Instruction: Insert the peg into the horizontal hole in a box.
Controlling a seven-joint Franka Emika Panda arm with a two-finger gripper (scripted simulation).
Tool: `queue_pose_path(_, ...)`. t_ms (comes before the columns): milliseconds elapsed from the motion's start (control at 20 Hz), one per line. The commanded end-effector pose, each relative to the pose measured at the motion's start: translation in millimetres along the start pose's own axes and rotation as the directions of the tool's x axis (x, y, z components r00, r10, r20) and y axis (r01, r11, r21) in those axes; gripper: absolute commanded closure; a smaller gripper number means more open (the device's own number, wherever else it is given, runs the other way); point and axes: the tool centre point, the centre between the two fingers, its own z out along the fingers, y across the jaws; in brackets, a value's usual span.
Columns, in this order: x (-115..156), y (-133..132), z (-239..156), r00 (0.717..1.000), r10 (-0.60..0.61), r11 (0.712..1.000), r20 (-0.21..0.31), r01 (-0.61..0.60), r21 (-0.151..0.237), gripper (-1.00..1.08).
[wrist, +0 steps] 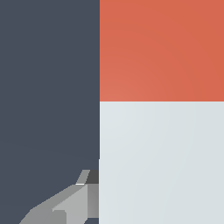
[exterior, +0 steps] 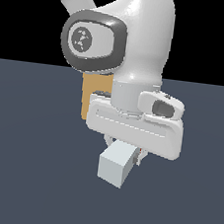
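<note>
Most of box (exterior: 90, 94) hidden from us behind arm, hole unseen. Gripper (exterior: 125, 153) clamps peg (exterior: 114, 166) between fingers (wrist: 65, 205); peg's white end juts below hand, nearer us than box.

The white, glossy Franka arm (exterior: 143, 33) comes down from the upper part of the exterior view, its dark grey round joint cap (exterior: 93, 41) facing the camera. The wrist points straight down. Below it the broad white hand (exterior: 124, 153) hangs low, closed on the pale grey-white square bar (exterior: 114, 166). One grey finger (wrist: 70, 203) shows in the wrist view, pressed against the bar's side.
</note>
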Motion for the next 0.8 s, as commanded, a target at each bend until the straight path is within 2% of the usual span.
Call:
queue_pose_path(0,-0.1,0.0,-0.3,1.0,-0.001,1.0,0.0,0.001,0.0,1.08)
queue_pose_path(450,6.8,-12.2,-23.2,0.995,-0.095,0.995,0.001,0.095,-0.001,1.08)
queue_pose_path(750,14.6,-31.4,-57.8,0.972,-0.236,0.972,0.001,0.236,-0.001,1.08)
